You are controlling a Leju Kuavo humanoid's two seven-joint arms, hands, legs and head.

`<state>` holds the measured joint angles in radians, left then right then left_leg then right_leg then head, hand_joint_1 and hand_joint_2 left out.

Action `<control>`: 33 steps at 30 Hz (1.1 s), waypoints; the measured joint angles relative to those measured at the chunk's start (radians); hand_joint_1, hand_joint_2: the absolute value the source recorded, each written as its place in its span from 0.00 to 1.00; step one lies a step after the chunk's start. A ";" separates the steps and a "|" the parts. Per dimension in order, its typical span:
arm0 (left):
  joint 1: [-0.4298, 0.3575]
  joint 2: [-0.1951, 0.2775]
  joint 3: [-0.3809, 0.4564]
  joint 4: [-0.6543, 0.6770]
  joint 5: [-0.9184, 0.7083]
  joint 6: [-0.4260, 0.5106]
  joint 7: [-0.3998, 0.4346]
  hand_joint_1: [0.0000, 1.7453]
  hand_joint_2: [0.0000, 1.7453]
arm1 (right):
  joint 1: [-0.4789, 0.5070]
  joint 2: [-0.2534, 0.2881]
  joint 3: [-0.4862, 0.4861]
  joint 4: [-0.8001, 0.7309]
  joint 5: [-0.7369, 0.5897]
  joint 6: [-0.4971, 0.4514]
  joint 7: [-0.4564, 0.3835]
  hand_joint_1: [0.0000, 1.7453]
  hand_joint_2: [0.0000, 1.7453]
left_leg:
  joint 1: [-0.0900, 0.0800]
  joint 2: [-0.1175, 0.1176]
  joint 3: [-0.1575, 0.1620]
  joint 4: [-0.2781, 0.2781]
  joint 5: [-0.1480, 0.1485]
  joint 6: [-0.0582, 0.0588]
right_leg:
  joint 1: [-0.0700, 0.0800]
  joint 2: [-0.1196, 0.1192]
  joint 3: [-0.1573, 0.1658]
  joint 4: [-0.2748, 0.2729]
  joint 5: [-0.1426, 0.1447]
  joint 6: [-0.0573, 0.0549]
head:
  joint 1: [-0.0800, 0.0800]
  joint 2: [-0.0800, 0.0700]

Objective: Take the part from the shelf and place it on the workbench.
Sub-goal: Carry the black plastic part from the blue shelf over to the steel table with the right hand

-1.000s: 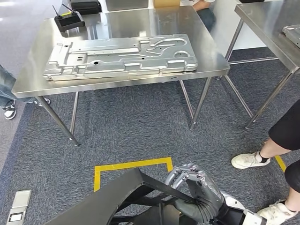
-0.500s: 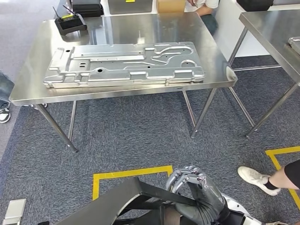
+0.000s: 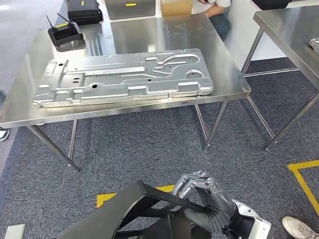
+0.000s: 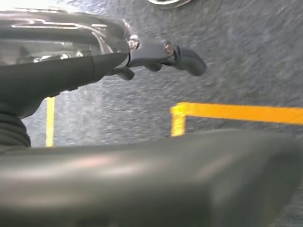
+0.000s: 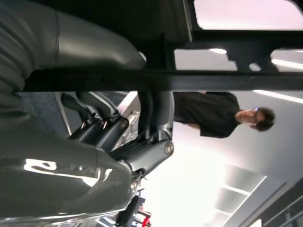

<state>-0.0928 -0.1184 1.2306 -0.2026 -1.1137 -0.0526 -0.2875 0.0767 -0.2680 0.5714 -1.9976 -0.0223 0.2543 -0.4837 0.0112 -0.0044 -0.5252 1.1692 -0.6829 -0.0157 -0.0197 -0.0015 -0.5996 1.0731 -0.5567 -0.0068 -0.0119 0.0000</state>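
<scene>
A black frame-shaped part [image 3: 124,209] is carried low in front of me, above the carpet. My right hand [image 3: 205,199] grips one of its thin bars, fingers curled over it; up close, the right hand [image 5: 107,137] wraps the dark bar [image 5: 178,80]. My left hand [image 4: 107,61] is open with its fingers [image 4: 185,56] stretched out, and carpet shows beyond them. The steel workbench [image 3: 150,30] stands ahead, with a large stamped metal panel [image 3: 124,77] lying across it.
A black device with antennas [image 3: 64,34] sits at the bench's far left corner. A second steel table [image 3: 285,25] stands to the right. Yellow tape [image 3: 304,179] marks the carpet. A person's white shoe [image 3: 299,226] is at lower right, and another person [image 3: 212,7] sits behind the bench.
The whole view has shifted as I walk: the bench sits nearer and the yellow floor square has slid under the part. The person's legs at right have left the picture. My right hand's grip is unchanged.
</scene>
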 joint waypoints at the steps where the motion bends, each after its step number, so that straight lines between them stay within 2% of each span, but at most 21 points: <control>1: 0.000 0.000 0.000 0.000 0.003 0.000 -0.001 0.00 1.00 | -0.004 0.000 0.000 0.002 -0.001 0.004 0.000 1.00 1.00 | 0.000 0.000 -0.042 0.061 -0.022 -0.003 | 0.001 0.001 0.007 -0.001 -0.007 -0.002 | -0.001 0.000; 2: 0.002 0.000 0.001 0.000 0.007 0.001 -0.002 0.00 1.00 | -0.008 0.001 0.000 0.005 -0.003 0.008 0.001 1.00 1.00 | 0.000 0.000 -0.083 0.110 -0.037 -0.005 | 0.002 0.001 0.014 -0.001 -0.014 -0.003 | -0.001 0.000; 3: 0.004 0.000 0.001 0.000 0.010 0.001 -0.004 0.00 1.00 | -0.011 0.003 0.001 0.008 -0.006 0.012 0.001 1.00 1.00 | -0.001 0.000 -0.113 0.134 -0.037 -0.004 | 0.003 0.003 0.024 -0.001 -0.023 -0.004 | -0.001 0.000; 4: 0.006 0.000 0.002 0.000 0.013 0.001 -0.006 0.00 1.00 | -0.015 0.006 0.001 0.012 -0.008 0.016 0.001 1.00 1.00 | -0.003 0.000 -0.128 0.126 -0.017 0.000 | 0.005 0.004 0.037 -0.001 -0.032 -0.004 | -0.001 0.000; 6: 0.008 0.001 0.003 0.000 0.016 0.001 -0.010 0.00 1.00 | -0.024 0.014 0.001 0.018 -0.015 0.023 0.001 1.00 1.00 | -0.010 0.000 -0.123 0.033 0.073 0.017 | 0.007 0.004 0.065 -0.002 -0.051 -0.004 | -0.001 0.000; 8: 0.009 0.004 0.004 0.000 0.021 0.002 -0.014 0.00 1.00 | -0.033 0.021 0.002 0.026 -0.021 0.029 0.000 1.00 1.00 | -0.022 0.001 -0.115 -0.045 0.138 0.036 | 0.006 0.004 0.082 -0.006 -0.066 0.001 | 0.001 0.000; 10: 0.011 0.007 0.006 0.000 0.025 0.003 -0.016 0.00 1.00 | -0.037 0.026 0.002 0.033 -0.025 0.034 -0.001 1.00 1.00 | -0.031 0.001 -0.117 -0.068 0.146 0.046 | 0.002 0.005 0.089 -0.016 -0.074 0.013 | 0.002 0.000; 13: 0.011 0.010 0.009 0.000 0.028 0.005 -0.021 0.00 1.00 | -0.039 0.028 0.003 0.037 -0.032 0.037 -0.003 1.00 1.00 | -0.024 0.001 -0.086 -0.109 0.148 0.054 | 0.006 0.004 0.103 -0.021 -0.089 0.028 | 0.003 0.000; 14: 0.011 0.010 0.009 0.000 0.028 0.005 -0.022 0.00 1.00 | -0.041 0.028 0.003 0.038 -0.034 0.037 -0.005 1.00 1.00 | -0.018 0.002 -0.070 -0.123 0.148 0.057 | 0.007 0.004 0.093 0.006 -0.104 0.032 | 0.004 0.000; 15: 0.010 0.010 0.010 0.000 0.028 0.004 -0.022 0.00 1.00 | -0.042 0.028 0.003 0.040 -0.035 0.038 -0.007 1.00 1.00 | -0.015 0.003 -0.056 -0.132 0.145 0.059 | 0.006 0.003 0.066 0.056 -0.123 0.035 | 0.004 0.000; 17: 0.010 0.010 0.011 0.000 0.031 0.004 -0.022 0.00 1.00 | -0.042 0.027 0.002 0.045 -0.037 0.038 -0.011 1.00 1.00 | -0.011 0.003 -0.035 -0.137 0.130 0.060 | 0.003 0.004 -0.017 0.179 -0.152 0.044 | 0.005 0.000; 18: 0.010 0.010 0.013 0.000 0.033 0.003 -0.022 0.00 1.00 | -0.041 0.027 0.002 0.047 -0.038 0.039 -0.012 1.00 1.00 | -0.010 0.002 -0.024 -0.137 0.121 0.059 | 0.001 0.003 -0.051 0.216 -0.146 0.048 | 0.005 0.000; 19: 0.011 0.010 0.015 0.000 0.035 0.003 -0.022 0.00 1.00 | -0.040 0.027 0.002 0.050 -0.039 0.039 -0.013 1.00 1.00 | -0.008 0.002 -0.011 -0.137 0.111 0.056 | 0.000 0.003 -0.068 0.216 -0.118 0.052 | 0.005 0.000; 20: 0.011 0.010 0.017 0.000 0.035 0.003 -0.023 0.00 1.00 | -0.040 0.027 0.001 0.051 -0.040 0.040 -0.013 1.00 1.00 | -0.006 0.002 0.004 -0.137 0.100 0.053 | -0.001 0.003 -0.067 0.178 -0.070 0.055 | 0.005 0.000; 22: 0.011 0.010 0.019 0.000 0.036 0.002 -0.025 0.00 1.00 | -0.040 0.026 0.001 0.054 -0.041 0.042 -0.014 1.00 1.00 | -0.004 0.000 0.032 -0.136 0.077 0.044 | 0.002 0.003 -0.040 0.074 0.017 0.056 | 0.005 0.000; 23: 0.008 0.010 0.020 0.000 0.036 0.001 -0.026 0.00 1.00 | -0.041 0.026 0.000 0.055 -0.041 0.043 -0.014 1.00 1.00 | -0.004 -0.001 0.039 -0.136 0.069 0.038 | 0.004 0.003 -0.026 0.035 0.035 0.053 | 0.005 0.000; 25: 0.004 0.009 0.021 0.000 0.035 -0.001 -0.029 0.00 1.00 | -0.039 0.025 -0.002 0.056 -0.042 0.043 -0.014 1.00 1.00 | -0.007 -0.002 0.037 -0.137 0.063 0.030 | 0.008 0.004 -0.019 0.010 0.024 0.040 | 0.005 0.000; 28: 0.001 0.006 0.021 0.000 0.031 -0.004 -0.031 0.00 1.00 | -0.035 0.024 -0.008 0.049 -0.039 0.042 -0.014 1.00 1.00 | -0.006 0.000 0.038 -0.128 0.049 0.019 | 0.003 0.005 -0.004 -0.008 0.006 0.020 | 0.004 0.000; 30: -0.001 0.005 0.020 0.000 0.027 -0.006 -0.033 0.00 1.00 | -0.033 0.024 -0.009 0.045 -0.038 0.040 -0.014 1.00 1.00 | -0.005 0.000 0.000 -0.048 0.013 0.011 | -0.002 0.001 0.012 -0.014 -0.003 0.008 | 0.002 0.000; 32: 0.000 0.005 0.020 0.000 0.025 -0.009 -0.034 0.00 1.00 | -0.030 0.024 -0.010 0.043 -0.035 0.039 -0.013 1.00 1.00 | -0.002 0.000 -0.085 0.087 -0.027 0.005 | -0.001 -0.001 0.022 -0.014 -0.013 0.002 | 0.001 0.000; 33: 0.002 0.005 0.020 0.000 0.025 -0.011 -0.034 0.00 1.00 | -0.028 0.024 -0.010 0.043 -0.034 0.038 -0.012 1.00 1.00 | -0.002 0.000 -0.122 0.135 -0.029 0.004 | -0.001 0.000 0.029 -0.014 -0.018 0.001 | 0.001 0.000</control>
<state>-0.0910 -0.1136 1.2510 -0.2026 -1.0892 -0.0634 -0.3215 0.0492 -0.2441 0.5618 -1.9543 -0.0560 0.2924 -0.4957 0.0094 -0.0042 -0.6471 1.3039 -0.7121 -0.0118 -0.0207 -0.0016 -0.5710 1.0587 -0.5750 -0.0057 -0.0108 0.0000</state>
